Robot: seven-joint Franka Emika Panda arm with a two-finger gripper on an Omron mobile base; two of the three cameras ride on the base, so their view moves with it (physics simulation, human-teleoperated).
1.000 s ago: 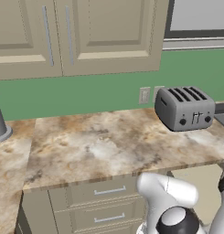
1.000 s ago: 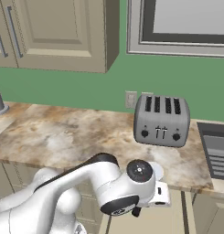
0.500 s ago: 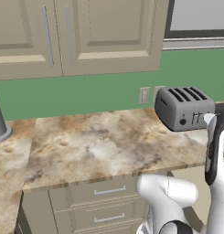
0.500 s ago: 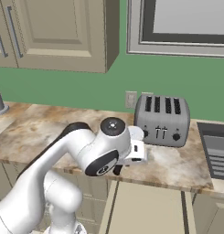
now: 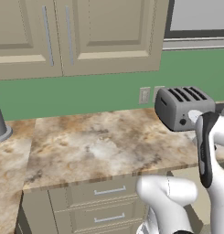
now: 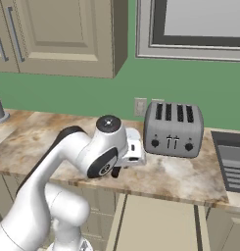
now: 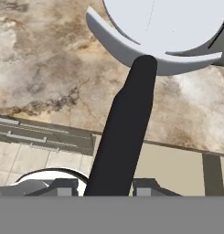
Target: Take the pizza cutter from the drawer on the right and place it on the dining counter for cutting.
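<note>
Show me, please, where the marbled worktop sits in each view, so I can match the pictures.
Left base view: the marbled worktop spans the middle, with the toaster at its right end.
Right base view: it runs across the middle, and the toaster stands on it right of centre.
Hand view: it covers the upper half, under the pizza cutter.
Shared landmark: the worktop's front edge above the beige cabinet fronts.

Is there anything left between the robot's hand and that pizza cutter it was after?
Nothing stands between them: the hand is already clamped on the pizza cutter by its black handle, with the wheel pointing away over the marbled worktop. The dining counter it must reach isn't identifiable here.
</note>
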